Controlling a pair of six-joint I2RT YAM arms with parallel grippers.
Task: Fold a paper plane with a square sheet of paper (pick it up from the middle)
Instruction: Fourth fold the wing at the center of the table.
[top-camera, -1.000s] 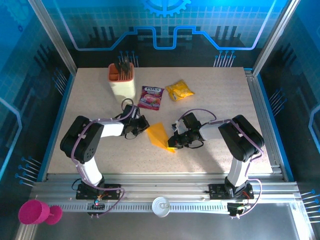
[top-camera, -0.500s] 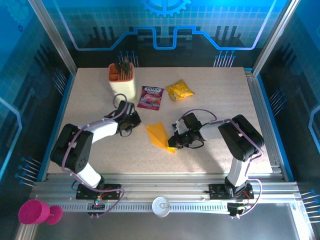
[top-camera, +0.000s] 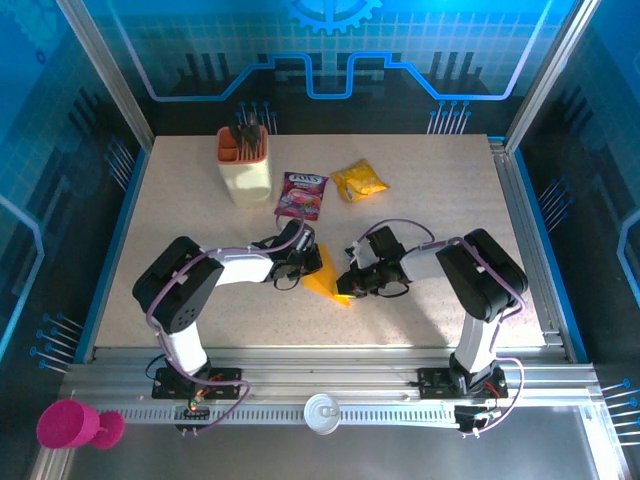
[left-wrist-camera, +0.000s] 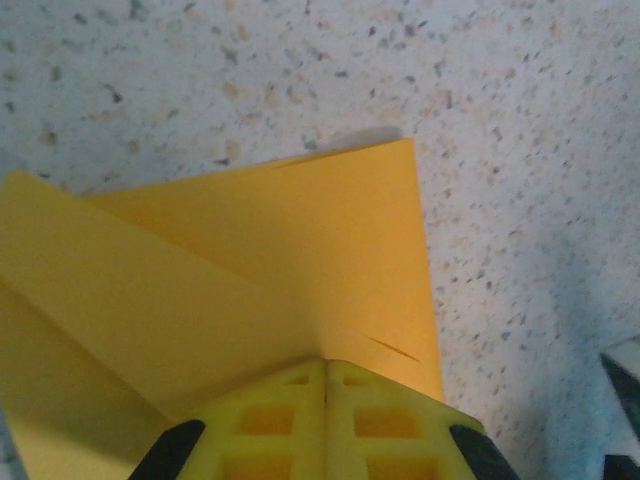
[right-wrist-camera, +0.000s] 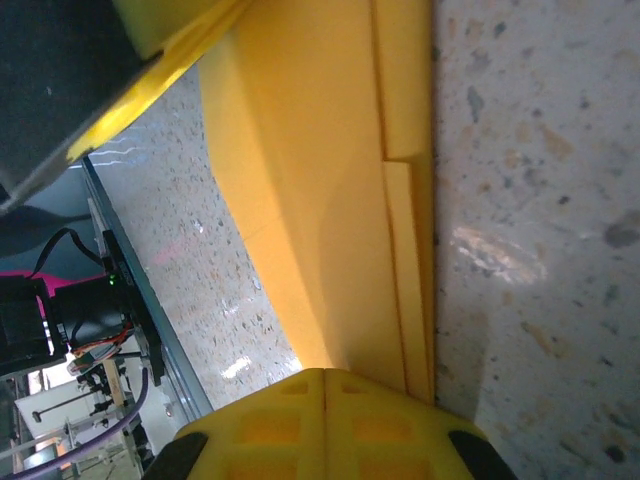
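The square sheet of paper (top-camera: 328, 284) lies folded on the table between the two arms, orange-yellow, with creased layers along one edge (right-wrist-camera: 320, 200). My left gripper (top-camera: 308, 262) is shut, its tips (left-wrist-camera: 325, 362) resting on top of the paper (left-wrist-camera: 260, 250) near a fold line. My right gripper (top-camera: 348, 284) is also shut, its tips (right-wrist-camera: 324, 372) pressing down on the paper's other end beside the layered edge. Neither pair of jaws has paper between them as far as I can see. The paper plane as a finished dart is not in view.
A beige holder (top-camera: 245, 166) with an orange top stands at the back left. A purple printed packet (top-camera: 302, 194) and a crinkled yellow snack packet (top-camera: 359, 180) lie behind the paper. A pink cup (top-camera: 66, 426) sits off the table at the near left.
The left gripper swung away toward the holder, then came back right and now sits on the paper's upper left part. The right gripper has stayed on the paper.
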